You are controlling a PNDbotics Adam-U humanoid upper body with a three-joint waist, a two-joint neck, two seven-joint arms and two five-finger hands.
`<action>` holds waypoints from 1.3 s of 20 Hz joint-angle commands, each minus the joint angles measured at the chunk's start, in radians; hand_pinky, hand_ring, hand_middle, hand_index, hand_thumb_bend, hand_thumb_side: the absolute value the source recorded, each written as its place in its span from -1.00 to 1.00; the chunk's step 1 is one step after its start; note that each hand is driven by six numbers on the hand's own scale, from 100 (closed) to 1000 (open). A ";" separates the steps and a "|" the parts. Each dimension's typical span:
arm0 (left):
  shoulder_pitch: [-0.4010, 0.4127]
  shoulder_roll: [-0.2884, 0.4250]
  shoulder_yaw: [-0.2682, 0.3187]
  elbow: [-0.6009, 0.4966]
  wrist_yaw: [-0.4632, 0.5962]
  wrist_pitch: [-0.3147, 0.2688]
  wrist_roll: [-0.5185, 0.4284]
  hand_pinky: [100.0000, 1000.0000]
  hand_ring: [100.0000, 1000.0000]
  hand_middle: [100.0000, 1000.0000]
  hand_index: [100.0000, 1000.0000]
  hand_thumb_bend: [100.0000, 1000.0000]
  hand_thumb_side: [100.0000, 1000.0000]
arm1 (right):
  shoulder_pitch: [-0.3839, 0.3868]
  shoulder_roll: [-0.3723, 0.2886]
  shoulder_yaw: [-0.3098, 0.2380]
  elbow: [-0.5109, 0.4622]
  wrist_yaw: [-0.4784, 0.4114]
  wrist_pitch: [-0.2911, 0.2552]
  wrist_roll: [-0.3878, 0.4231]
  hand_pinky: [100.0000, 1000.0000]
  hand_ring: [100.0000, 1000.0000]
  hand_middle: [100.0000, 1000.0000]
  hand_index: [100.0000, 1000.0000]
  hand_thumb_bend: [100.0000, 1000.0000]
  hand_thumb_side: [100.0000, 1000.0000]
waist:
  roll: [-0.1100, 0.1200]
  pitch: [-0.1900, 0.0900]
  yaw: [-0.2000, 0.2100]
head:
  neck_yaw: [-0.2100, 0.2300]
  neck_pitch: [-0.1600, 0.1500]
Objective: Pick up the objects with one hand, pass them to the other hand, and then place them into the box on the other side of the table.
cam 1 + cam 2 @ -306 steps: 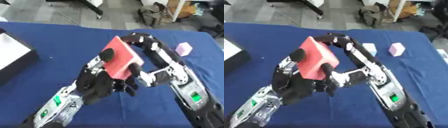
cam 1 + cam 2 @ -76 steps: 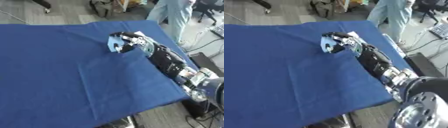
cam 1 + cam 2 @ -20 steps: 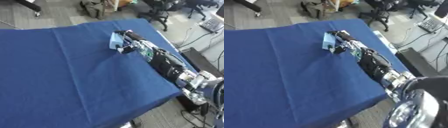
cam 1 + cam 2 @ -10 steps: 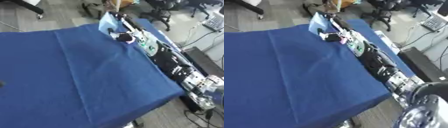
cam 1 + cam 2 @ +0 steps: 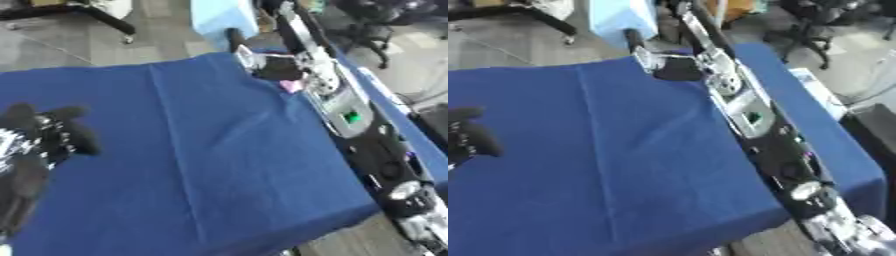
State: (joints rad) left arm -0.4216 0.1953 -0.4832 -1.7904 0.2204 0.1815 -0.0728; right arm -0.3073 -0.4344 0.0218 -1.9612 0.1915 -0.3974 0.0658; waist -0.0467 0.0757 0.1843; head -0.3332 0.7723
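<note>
My right hand (image 5: 273,64) is raised over the far right part of the blue-clothed table (image 5: 219,165), its arm running up from the lower right corner. Its fingers are curled round a light blue block (image 5: 222,16), held up past the table's far edge at the top of the view. A small pink object (image 5: 290,86) lies on the cloth right beside the right wrist, partly hidden by it. My left hand (image 5: 51,134) shows at the left edge, black fingers relaxed and holding nothing. No box is in view.
The cloth has a long crease (image 5: 179,150) down its middle. The table's right edge (image 5: 859,165) and near corner run close to my right arm. Beyond the far edge are grey floor and office chairs (image 5: 385,15).
The camera has tilted. My right hand has lifted the light blue block off the cloth and up past the far edge. My left hand has come into view at the left.
</note>
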 commanded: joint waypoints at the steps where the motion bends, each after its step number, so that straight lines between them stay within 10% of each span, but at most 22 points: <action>1: -0.022 -0.023 -0.010 0.010 -0.010 -0.005 0.007 0.25 0.10 0.02 0.59 -0.46 1.00 | -0.021 0.027 0.058 -0.038 -0.039 -0.044 0.060 0.64 0.61 -0.08 0.93 -1.00 -0.52 | 0.005 -0.016 -0.006 | 0.137 -0.002; 9: -0.037 -0.047 -0.054 0.027 0.002 -0.004 -0.026 0.26 0.16 0.08 0.61 -0.30 1.00 | -0.012 0.093 0.155 -0.039 -0.101 -0.073 0.160 0.62 0.60 -0.10 0.94 -1.00 -0.18 | 0.004 -0.011 -0.010 | 0.283 -0.002; 26: -0.052 -0.059 -0.134 0.011 0.108 0.035 -0.115 0.28 0.19 0.13 0.64 0.11 1.00 | 0.003 0.111 0.223 -0.039 -0.130 -0.071 0.240 0.60 0.58 -0.11 0.96 -1.00 -0.18 | -0.004 -0.012 0.002 | 0.254 -0.002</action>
State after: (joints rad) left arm -0.4547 0.1423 -0.6125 -1.7575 0.3126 0.2125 -0.1837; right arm -0.2983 -0.3126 0.2479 -1.9787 0.0648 -0.4690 0.3056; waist -0.0516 0.0758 0.1860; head -0.0744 0.7723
